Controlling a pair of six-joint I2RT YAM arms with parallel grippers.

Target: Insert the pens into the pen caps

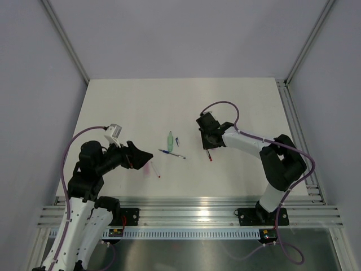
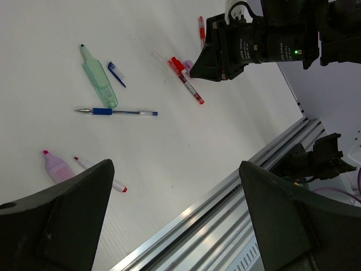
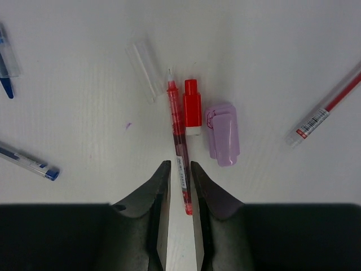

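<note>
A red pen lies on the white table, its tail between the fingers of my right gripper. The jaws stand narrowly open, with a sliver of table showing on each side of the pen. Beside the pen lie a red cap, a pale pink cap and a clear cap. A second red pen lies off to the right. A blue pen, a blue cap and a pale green highlighter lie mid-table. My left gripper hangs wide open above the near table edge, holding nothing.
A pink stubby piece and a slim white pen with a red tip lie near the left gripper. Aluminium rails run along the table's near edge. Grey walls enclose the sides and back.
</note>
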